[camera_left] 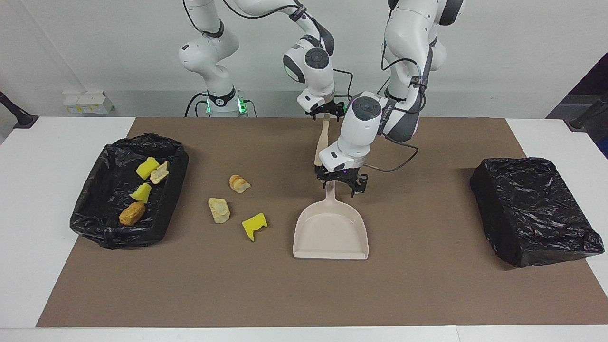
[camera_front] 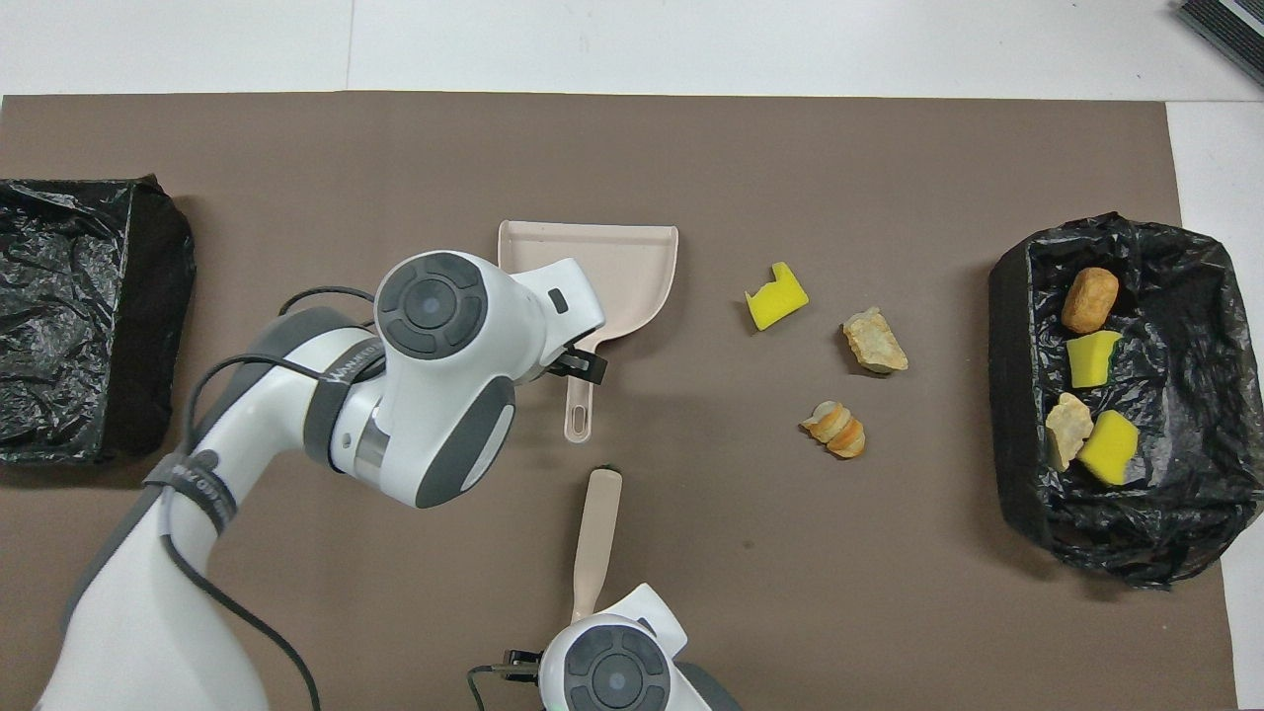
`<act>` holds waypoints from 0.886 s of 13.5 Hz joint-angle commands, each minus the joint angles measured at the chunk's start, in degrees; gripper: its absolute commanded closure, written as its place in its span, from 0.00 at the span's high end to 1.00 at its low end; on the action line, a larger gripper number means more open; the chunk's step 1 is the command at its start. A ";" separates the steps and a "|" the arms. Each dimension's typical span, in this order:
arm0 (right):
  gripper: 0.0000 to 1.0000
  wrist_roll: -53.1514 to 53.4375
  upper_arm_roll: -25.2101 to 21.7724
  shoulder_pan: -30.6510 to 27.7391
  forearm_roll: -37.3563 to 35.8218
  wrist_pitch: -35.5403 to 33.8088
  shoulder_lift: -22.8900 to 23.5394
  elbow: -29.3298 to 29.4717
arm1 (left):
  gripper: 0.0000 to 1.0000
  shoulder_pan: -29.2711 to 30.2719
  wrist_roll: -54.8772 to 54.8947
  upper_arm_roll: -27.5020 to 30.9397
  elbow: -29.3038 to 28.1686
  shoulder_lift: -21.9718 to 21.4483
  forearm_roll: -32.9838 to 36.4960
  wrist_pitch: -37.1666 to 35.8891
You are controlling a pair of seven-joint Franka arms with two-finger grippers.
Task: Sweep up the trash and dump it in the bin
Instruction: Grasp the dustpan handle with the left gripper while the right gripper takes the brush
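Trash: three small lumps on the worktop, toward the right arm's end from the left gripper, whose open jaws hover above the dustpan handle: beige chunk, yellow sponge, orange-brown bread piece. Four more lie in the open black-lined bin. The right gripper is open near the brush.

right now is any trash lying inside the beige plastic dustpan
No, the beige plastic dustpan is empty; three loose trash pieces lie on the brown mat beside it.
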 commanded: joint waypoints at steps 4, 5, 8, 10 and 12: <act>0.42 -3.43 -0.17 -1.28 1.83 1.48 0.20 -0.43 | 0.38 -2.21 -1.36 1.08 -2.96 -1.29 -0.37 1.66; 0.04 -5.70 -0.17 -1.89 1.83 1.39 0.21 -0.52 | 0.29 -2.21 -1.10 1.08 -2.96 -1.29 -0.37 2.53; 0.00 -6.78 -0.17 -2.07 1.05 0.17 0.73 0.45 | 0.00 -1.34 -0.57 1.25 -2.17 -1.20 0.33 2.72; 0.00 -6.86 -0.52 -2.16 0.34 -1.67 0.12 0.88 | 0.00 -0.02 3.70 1.52 -1.30 -1.37 0.86 2.28; 0.00 -6.78 -0.61 -4.08 -0.71 -7.45 -1.98 2.20 | 0.00 2.17 13.54 1.69 -1.29 -3.30 2.35 0.27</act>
